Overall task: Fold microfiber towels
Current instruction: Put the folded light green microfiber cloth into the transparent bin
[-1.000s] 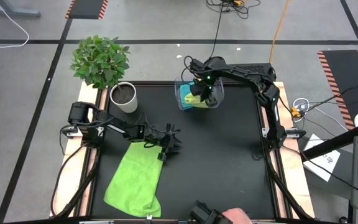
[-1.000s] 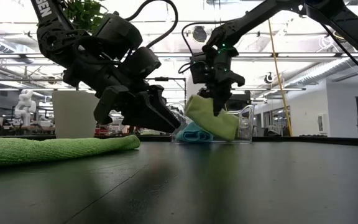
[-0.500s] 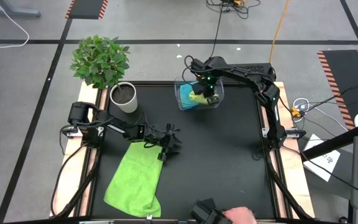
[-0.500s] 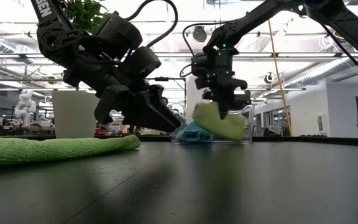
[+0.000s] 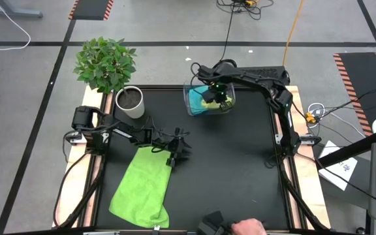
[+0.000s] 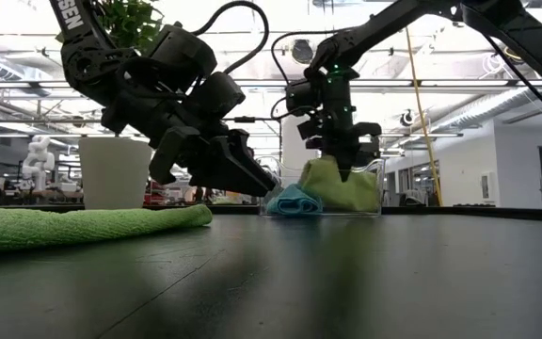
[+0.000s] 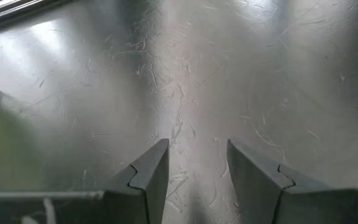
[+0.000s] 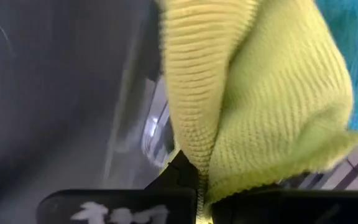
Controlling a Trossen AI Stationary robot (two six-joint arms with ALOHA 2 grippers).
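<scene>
The right end effector [image 5: 218, 98] is held over the clear bin [image 5: 192, 104] at the far edge of the table [image 5: 240, 163]. Its fingers are pinched together on a folded lime-green towel [image 6: 342, 188], and the cloth is seen bunched between them in the right wrist view [image 8: 253, 112]. In the low view this towel hangs from the end effector [image 6: 346, 168] and fills the right part of the bin [image 6: 379, 188]. A turquoise towel [image 5: 195, 98] lies in the bin beside the green one; in the low view [image 6: 293, 201] it is seen low at the bin's left side, and in the right wrist view [image 8: 353, 50] it shows just behind the green cloth.

The left end effector [image 5: 175, 151] is held above the table near its middle, just beside the far right corner of the second lime-green towel [image 5: 142, 186]. Its fingers [image 7: 148, 177] are held apart with nothing between them; only bare table [image 7: 229, 62] is seen through the gap. In the low view the end effector [image 6: 243, 169] is tilted down toward the table, clear of the surface. The second green towel lies spread flat on the left near part of the table, and in the low view [image 6: 83, 226] it is seen as a low strip at the left.

A potted plant [image 5: 109, 72] stands at the far left corner of the table. A person's hand [image 5: 247, 227] shows at the near edge.
</scene>
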